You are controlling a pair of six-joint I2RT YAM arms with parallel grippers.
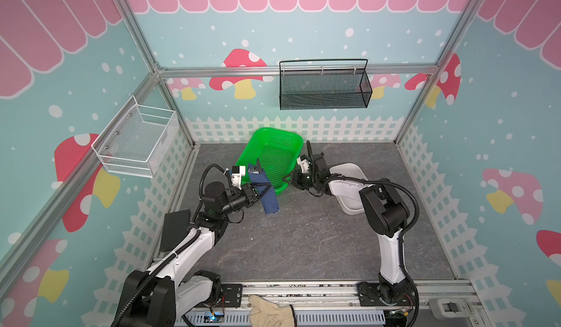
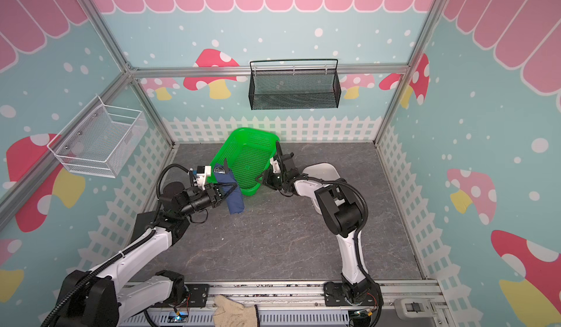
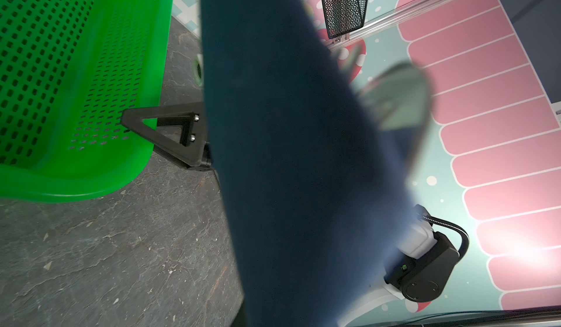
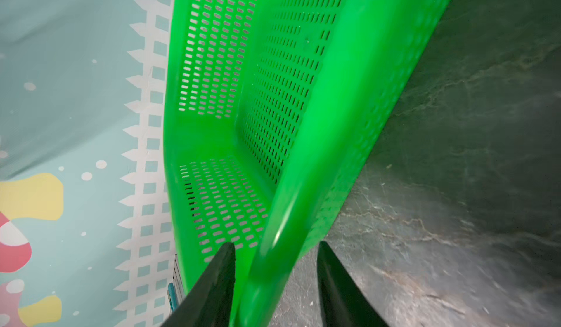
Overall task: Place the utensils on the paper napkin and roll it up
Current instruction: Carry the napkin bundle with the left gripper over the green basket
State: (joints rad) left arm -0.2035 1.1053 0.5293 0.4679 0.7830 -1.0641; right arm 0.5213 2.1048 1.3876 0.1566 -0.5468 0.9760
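The paper napkin (image 1: 267,196) is a navy roll held slanting above the table, its lower end well clear of the surface. My left gripper (image 1: 263,187) is shut across the roll's middle. A silver spoon bowl (image 1: 253,168) sticks out of the upper end; the rest of the utensils is hidden inside. In the left wrist view the napkin (image 3: 288,158) fills the middle and covers part of my own jaws, with the spoon (image 3: 397,98) blurred beside it. My right gripper (image 1: 288,179) (image 4: 277,245) stands open astride the rim of the green basket (image 4: 321,122), with a gap on each side.
The green basket (image 1: 273,155) sits at the back middle, just behind the roll. A white tray (image 1: 349,170) lies under the right arm. A beige glove (image 1: 267,311) lies on the front rail. A black mesh basket (image 1: 323,85) and a white wire basket (image 1: 136,142) hang on the walls.
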